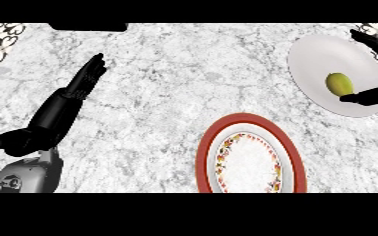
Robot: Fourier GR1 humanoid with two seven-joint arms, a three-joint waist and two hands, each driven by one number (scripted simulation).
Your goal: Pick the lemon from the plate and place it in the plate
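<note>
Marble counter [162, 90] | lemon [339, 83] on white plate [314, 60] | red-rimmed plate [210, 145] near

Open marble counter [177, 80] mid-view, red-rimmed plate [251, 157] low right, white plate [317, 60] far right

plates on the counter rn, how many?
2. A white plate at the upper right holds the lemon, with the right hand beside it. A red-rimmed plate with a floral band sits at lower centre-right. Nothing suggests a hidden third.
</note>
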